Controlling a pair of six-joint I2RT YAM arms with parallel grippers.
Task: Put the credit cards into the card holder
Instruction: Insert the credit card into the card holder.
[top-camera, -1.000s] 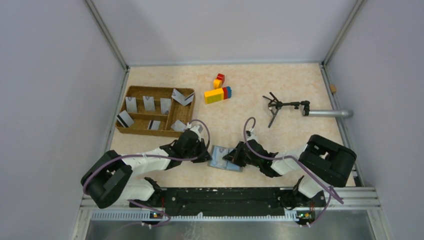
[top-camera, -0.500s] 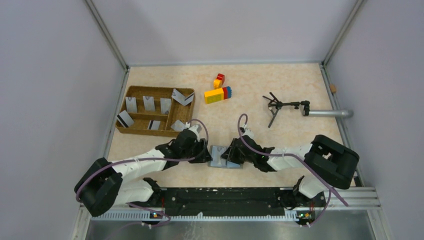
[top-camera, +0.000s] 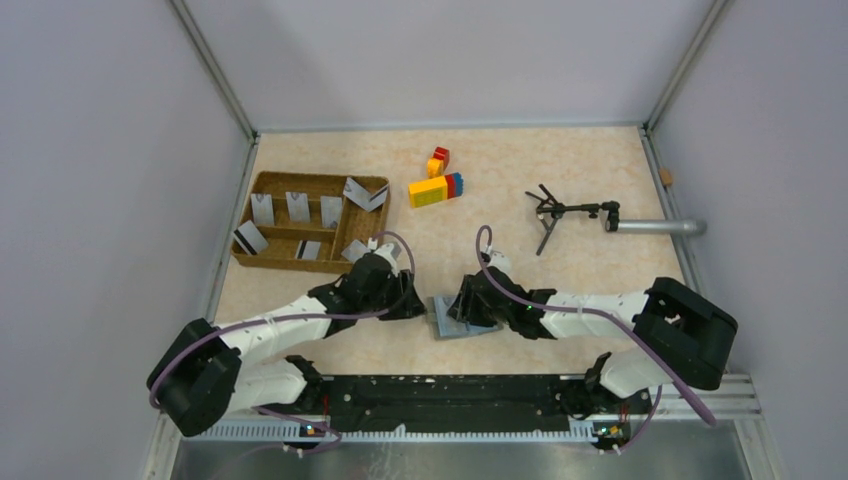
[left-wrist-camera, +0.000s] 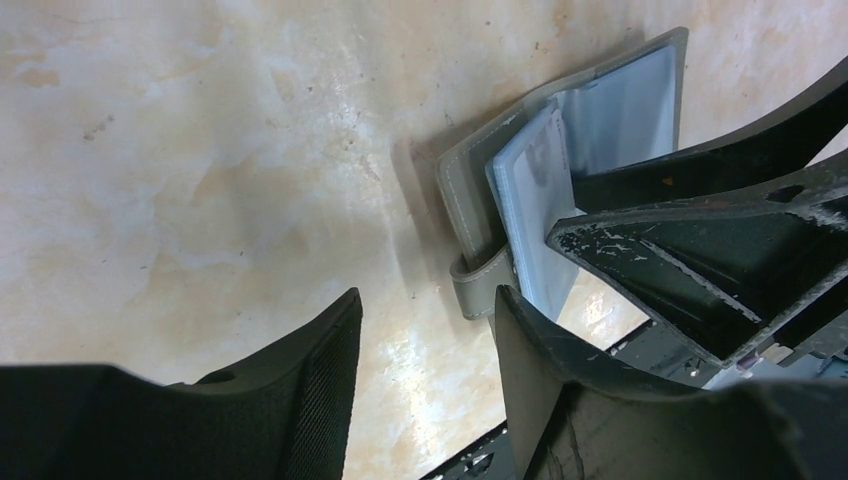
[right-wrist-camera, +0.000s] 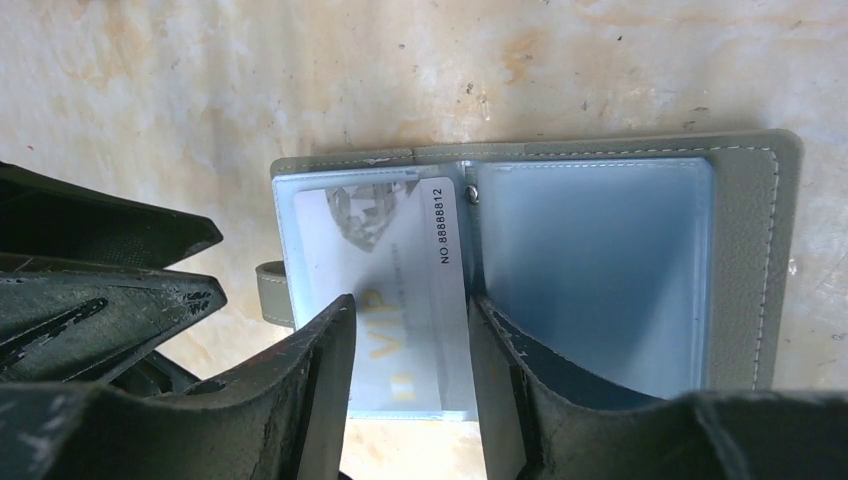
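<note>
Black jaws of the right gripper (right-wrist-camera: 410, 305) stand spread, one on each side of the spine-side edge of a pale card (right-wrist-camera: 375, 235) marked VIP. They pinch nothing. The card appears seated in the left clear sleeve of the card holder (right-wrist-camera: 745, 250), so one insertion is judged complete. The holder lies opened flat, inner panels up. That is the orientation that exposes the sleeve mouths to a card pushed in sideways.

The left gripper (left-wrist-camera: 425, 300) is also spread, with bare tabletop (top-camera: 560, 160) between its fingers. It sits just beside the holder's closing tab (left-wrist-camera: 478, 290), a likely position for bracing the holder against sliding, but no contact can be confirmed.

The card holder rests close to the near edge of the tabletop, about midway between the left and right edges. The remaining credit cards (top-camera: 298, 207) stand in the wicker tray (top-camera: 246, 215) by the left edge, well apart from the holder.

Both forearms lie low over the surface and converge on the holder from opposite sides. The wrists are pitched down and the elbows are set wide toward the near corners.
</note>
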